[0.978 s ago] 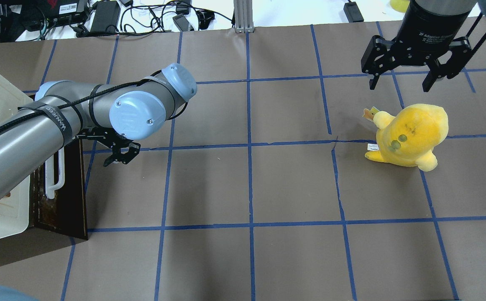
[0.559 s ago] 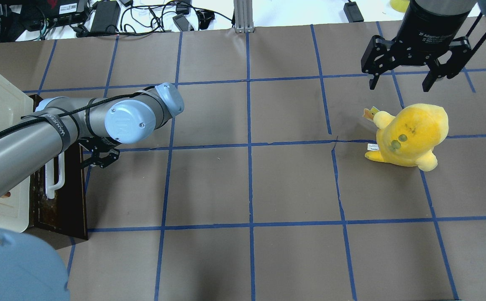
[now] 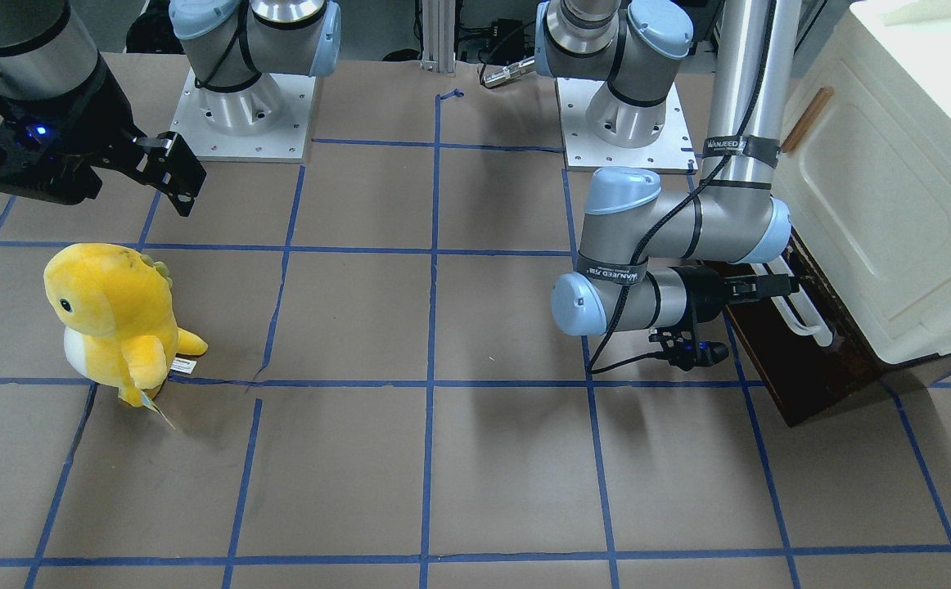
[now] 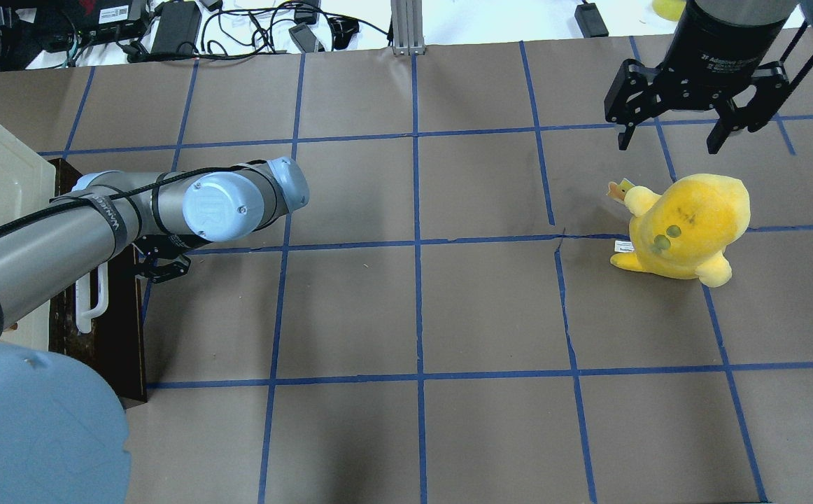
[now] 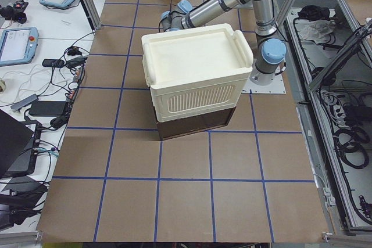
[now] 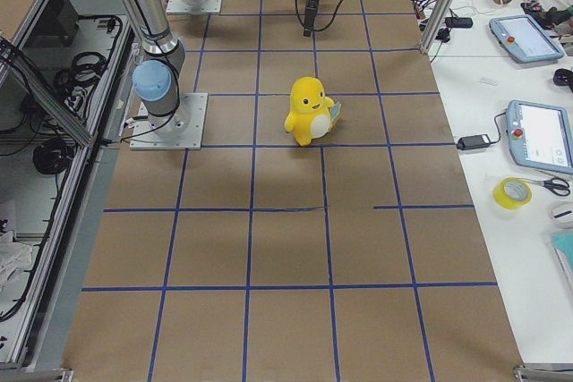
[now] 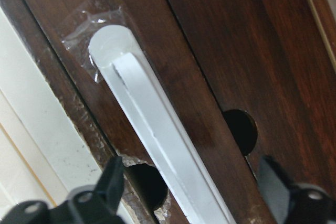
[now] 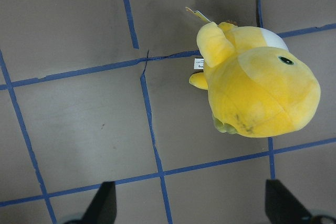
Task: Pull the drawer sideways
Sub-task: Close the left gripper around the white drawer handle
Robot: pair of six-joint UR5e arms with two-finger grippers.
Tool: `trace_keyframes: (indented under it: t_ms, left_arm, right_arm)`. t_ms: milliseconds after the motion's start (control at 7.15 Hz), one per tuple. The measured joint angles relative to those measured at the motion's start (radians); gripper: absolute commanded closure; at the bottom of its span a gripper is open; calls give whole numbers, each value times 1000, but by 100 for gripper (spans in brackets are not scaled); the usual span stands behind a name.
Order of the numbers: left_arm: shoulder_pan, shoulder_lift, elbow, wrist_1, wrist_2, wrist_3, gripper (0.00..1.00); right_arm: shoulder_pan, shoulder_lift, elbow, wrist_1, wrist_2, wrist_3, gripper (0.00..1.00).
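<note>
The drawer point(image 4: 121, 308) has a dark brown front and a long white bar handle point(image 4: 92, 301). It sits at the base of the cream cabinet point(image 5: 192, 68) at the table's left end. In the front-facing view my left gripper point(image 3: 772, 285) reaches up to the handle point(image 3: 803, 315). The left wrist view shows this gripper point(image 7: 194, 179) open, with a finger on each side of the handle point(image 7: 152, 124) close in front of the drawer front point(image 7: 236, 45). My right gripper point(image 4: 669, 140) is open and empty. It hangs above the table at the far right.
A yellow plush toy point(image 4: 686, 224) stands on the table below my right gripper, and also shows in the right wrist view point(image 8: 257, 87). Cables and electronics point(image 4: 168, 28) lie beyond the table's far edge. My left elbow point(image 4: 36, 427) fills the lower left corner.
My left gripper has moved left, toward the drawer front and its handle. The left elbow has swung into the lower left corner. The right arm and the plush have not moved.
</note>
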Motion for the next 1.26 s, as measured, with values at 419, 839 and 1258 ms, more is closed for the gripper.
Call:
trace_keyframes:
  t_ms: [419,839,1258]
  left_arm:
    - [1,2,3,-65,41,-47,64]
    - [1,1,14,-82,57,-73,71]
    - [0,-8,19,-77,57,-76,71]
  right_arm:
    - [0,0,0,0,0,0,0]
    - [0,0,0,0,0,0,0]
    - [1,0,0,0,0,0,0]
